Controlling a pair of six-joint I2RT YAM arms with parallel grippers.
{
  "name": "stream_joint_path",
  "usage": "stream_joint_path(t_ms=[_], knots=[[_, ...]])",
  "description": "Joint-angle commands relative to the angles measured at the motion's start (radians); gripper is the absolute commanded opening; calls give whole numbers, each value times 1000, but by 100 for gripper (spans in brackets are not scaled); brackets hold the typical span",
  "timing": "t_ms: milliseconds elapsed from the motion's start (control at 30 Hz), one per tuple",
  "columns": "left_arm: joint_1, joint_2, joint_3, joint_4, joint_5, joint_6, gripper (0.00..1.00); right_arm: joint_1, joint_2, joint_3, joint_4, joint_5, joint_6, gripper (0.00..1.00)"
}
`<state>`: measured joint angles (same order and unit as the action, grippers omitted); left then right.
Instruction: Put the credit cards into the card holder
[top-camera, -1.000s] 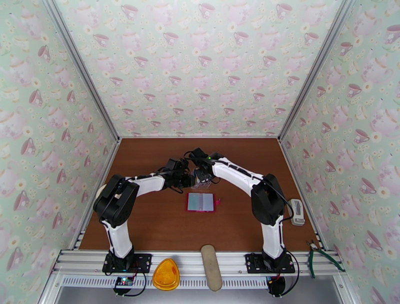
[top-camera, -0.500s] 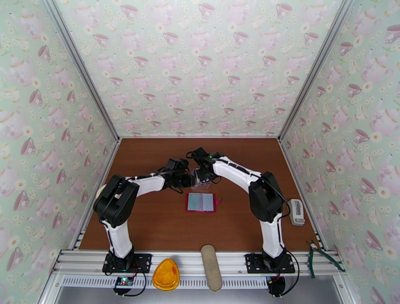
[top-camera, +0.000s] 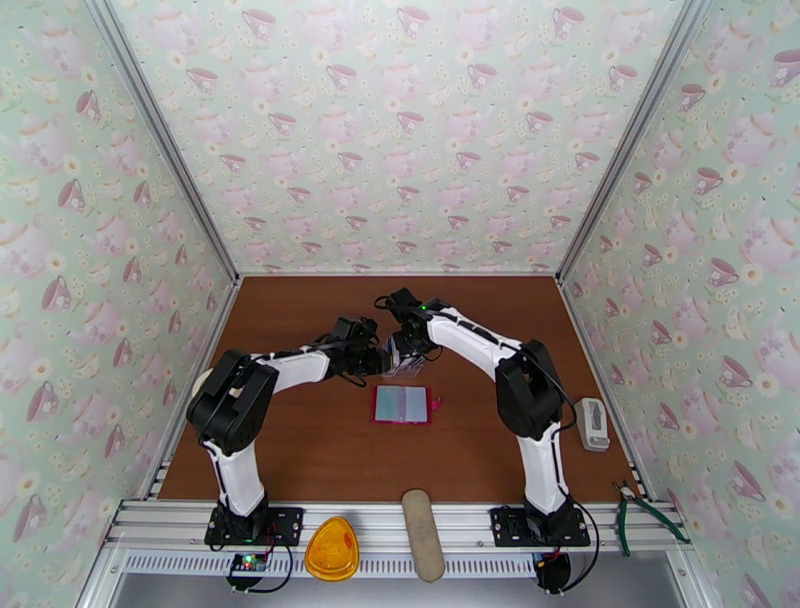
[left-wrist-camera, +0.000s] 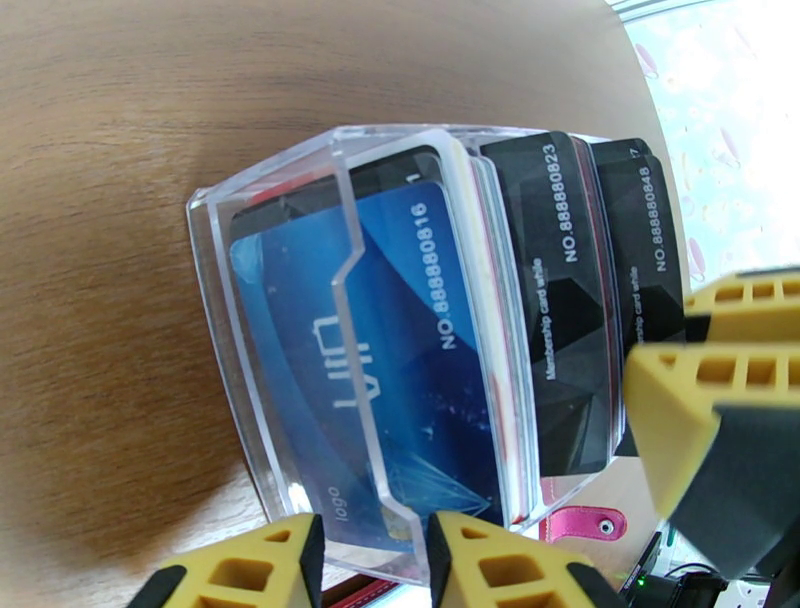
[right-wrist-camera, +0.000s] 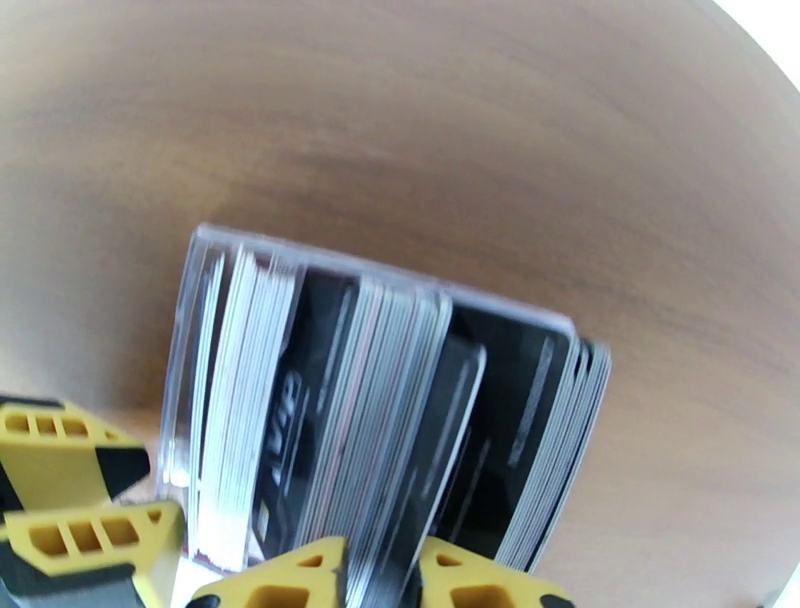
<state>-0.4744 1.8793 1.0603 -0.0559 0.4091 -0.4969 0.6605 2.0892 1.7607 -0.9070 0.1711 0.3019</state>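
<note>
Credit cards (right-wrist-camera: 330, 420) stand packed in a clear plastic case (left-wrist-camera: 215, 290) on the table (left-wrist-camera: 100, 150), just beyond the open red card holder (top-camera: 402, 405). A blue card (left-wrist-camera: 400, 330) reads "NO.888880816" and "logo"; two black cards (left-wrist-camera: 555, 300) read "NO.888880823" and "Membership card". The left gripper (left-wrist-camera: 375, 565) clamps the case's front wall; the right gripper (right-wrist-camera: 385, 575) pinches a black card (right-wrist-camera: 440, 440).

A clear plastic stand (left-wrist-camera: 225, 320) sat at the left gripper (left-wrist-camera: 370, 565). Well nearer, on the rail (top-camera: 372, 520), lay an orange teardrop piece (top-camera: 331, 549) and a beige oblong pad (top-camera: 423, 533). Far right of the right gripper (top-camera: 398, 352) lay a grey-white device (top-camera: 595, 423) and green-handled pliers (top-camera: 622, 520).
</note>
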Motion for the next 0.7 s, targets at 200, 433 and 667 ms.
stream_joint_path(t_ms=[200,433,667], knots=[[8,36,4,-50,-9,13,34,-14,46,67,-14,-21,14,10],[8,38,6,-50,-7,14,34,-14,-31,24,9,-19,65,0],[7,38,7,-48,-8,14,34,-12,-165,-68,62,23,153,0]])
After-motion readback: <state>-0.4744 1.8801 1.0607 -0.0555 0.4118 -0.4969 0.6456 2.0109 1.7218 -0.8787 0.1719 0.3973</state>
